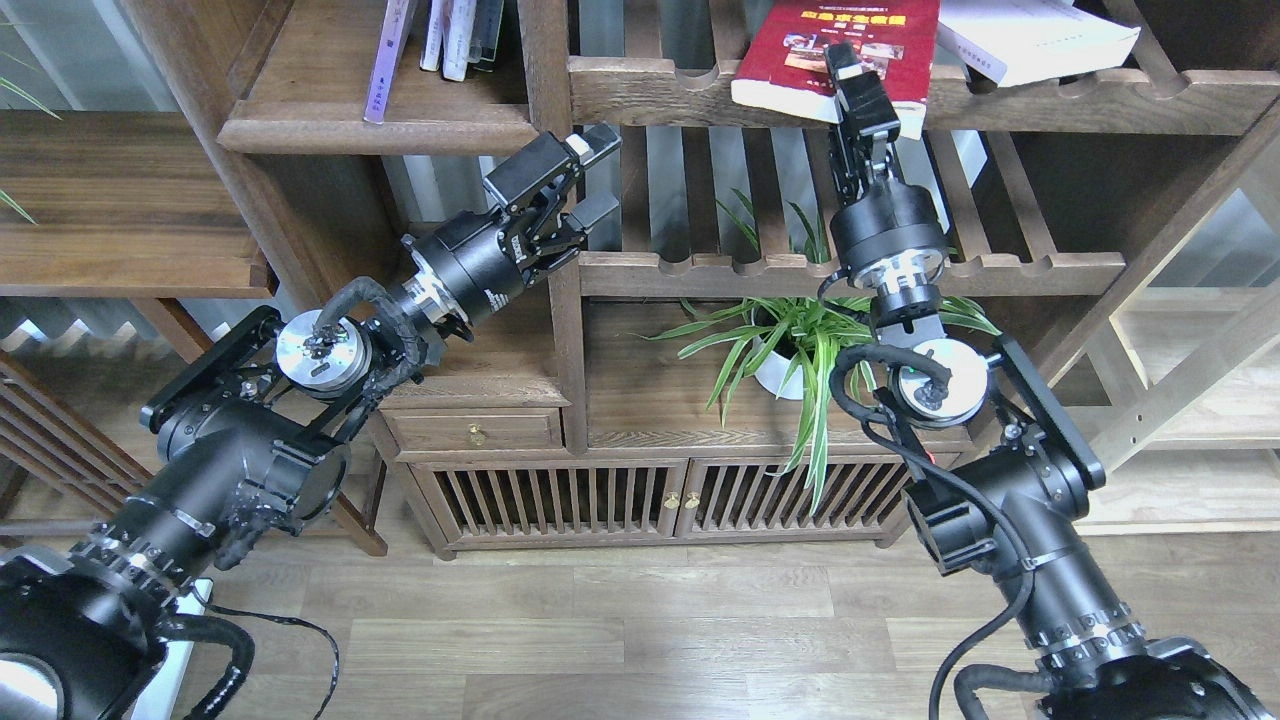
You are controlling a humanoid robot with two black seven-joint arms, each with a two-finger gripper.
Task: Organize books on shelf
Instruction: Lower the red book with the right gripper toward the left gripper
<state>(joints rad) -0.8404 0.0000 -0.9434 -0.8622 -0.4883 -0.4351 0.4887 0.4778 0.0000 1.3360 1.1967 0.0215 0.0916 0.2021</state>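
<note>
Right gripper is up at the red book on the slatted rack of the shelf, fingers over its lower edge, though I can't tell if it's really clamped. A thick white book lies just beside. Left gripper hangs wide open with nothing in it, next to the upright post, below some standing books.

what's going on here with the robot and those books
A two-armed robot is tidying books on a dark wooden shelf. Its right gripper is up at the slatted rack, at the front edge of a red book lying flat there; whether the jaws have closed on it is unclear. A thick white book lies beside the red one. The left gripper hangs open and empty by the shelf's centre post. More books stand upright on the upper left board.
</note>
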